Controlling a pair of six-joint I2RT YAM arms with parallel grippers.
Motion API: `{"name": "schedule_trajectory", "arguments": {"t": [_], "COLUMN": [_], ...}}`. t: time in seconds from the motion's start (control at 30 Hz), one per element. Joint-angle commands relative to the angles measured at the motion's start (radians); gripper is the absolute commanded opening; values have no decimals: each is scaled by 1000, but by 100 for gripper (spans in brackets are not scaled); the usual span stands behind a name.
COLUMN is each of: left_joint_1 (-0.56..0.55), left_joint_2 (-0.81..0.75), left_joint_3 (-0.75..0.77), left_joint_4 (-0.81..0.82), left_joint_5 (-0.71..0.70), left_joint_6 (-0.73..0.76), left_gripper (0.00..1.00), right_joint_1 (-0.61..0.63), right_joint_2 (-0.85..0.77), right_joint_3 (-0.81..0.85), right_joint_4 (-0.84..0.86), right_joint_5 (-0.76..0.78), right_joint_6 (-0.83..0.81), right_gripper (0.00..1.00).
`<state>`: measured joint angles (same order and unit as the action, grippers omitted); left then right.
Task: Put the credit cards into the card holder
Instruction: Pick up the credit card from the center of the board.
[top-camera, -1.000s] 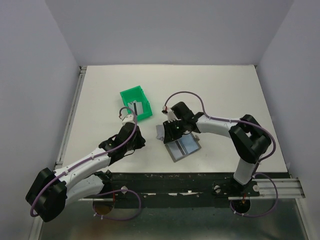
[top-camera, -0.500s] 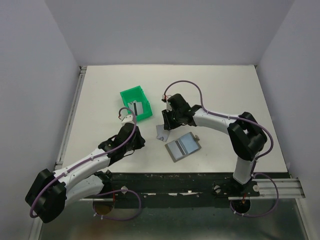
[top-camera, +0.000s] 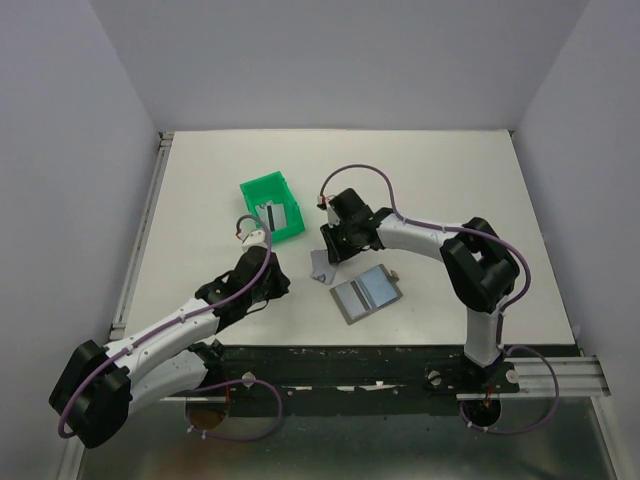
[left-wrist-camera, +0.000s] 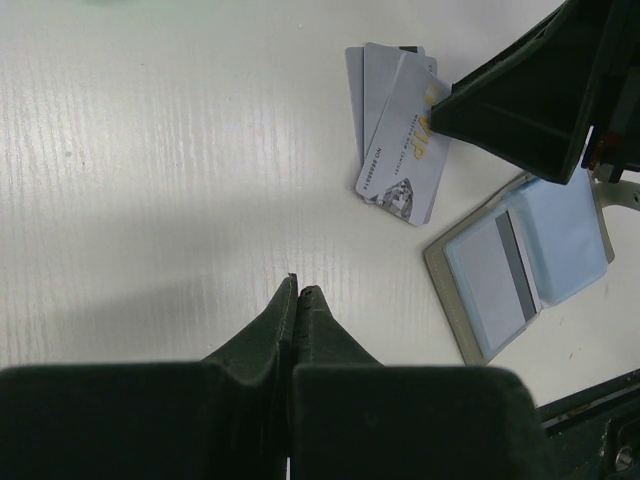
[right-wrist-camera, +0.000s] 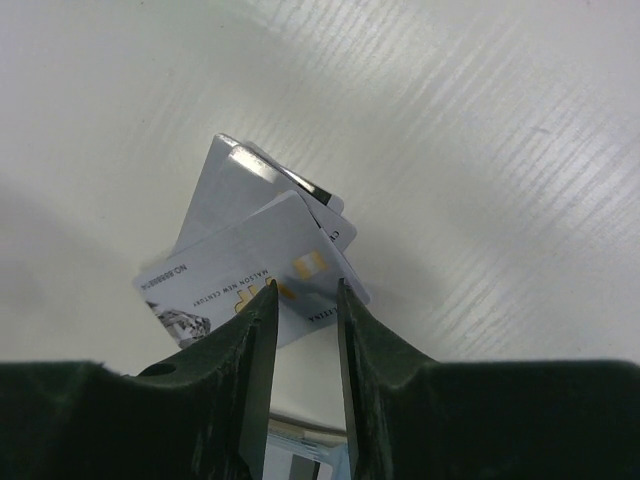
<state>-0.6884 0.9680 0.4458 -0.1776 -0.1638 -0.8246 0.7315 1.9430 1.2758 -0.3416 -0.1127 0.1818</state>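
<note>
The right claw (right-wrist-camera: 302, 288) stands narrowly parted. Its two dark, matte plastic fingers point down over the near edge of the top card in a fan of credit cards (right-wrist-camera: 250, 230). That card's face shows through the gap and nothing is clamped; whether the tips touch it cannot be told. The cards are thin, glossy, silver-grey rectangles with rounded corners, several overlapped. The top one carries gold lettering, a small chip and printed digits, and one beneath shows a dark stripe. They lie flat on the white, finely grained table (top-camera: 450, 170).

Just behind this claw, toward its arm, the card holder (left-wrist-camera: 520, 265) lies unfolded, with a grey-brown rim and pale blue lining. A striped grey card (left-wrist-camera: 497, 280) sits in one pocket.

The left claw (left-wrist-camera: 298, 290) is pressed shut on nothing above the table, with the fan ahead of it to the right.
</note>
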Motion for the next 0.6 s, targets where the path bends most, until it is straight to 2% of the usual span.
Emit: {"name": "schedule_trajectory", "arguments": {"t": [0.0, 0.3, 0.47, 0.57], "left_joint_1": [4, 4, 4, 3], "left_joint_2": [-5, 20, 24, 29], "left_joint_3": [-7, 1, 1, 7], "left_joint_4": [-11, -2, 6, 4], "left_joint_5": [1, 14, 18, 18], "left_joint_6": [-10, -5, -5, -5], "left_gripper": [0, 0, 0, 0], "right_joint_1": [5, 8, 14, 14], "right_joint_2": [36, -6, -7, -58], "right_joint_3": [-12, -96, -116, -153], "right_joint_4": [-20, 27, 55, 110], "right_joint_5": [-131, -344, -663, -676], "right_joint_6": [-48, -84, -146, -130], "right_gripper": [38, 38, 35, 34]}}
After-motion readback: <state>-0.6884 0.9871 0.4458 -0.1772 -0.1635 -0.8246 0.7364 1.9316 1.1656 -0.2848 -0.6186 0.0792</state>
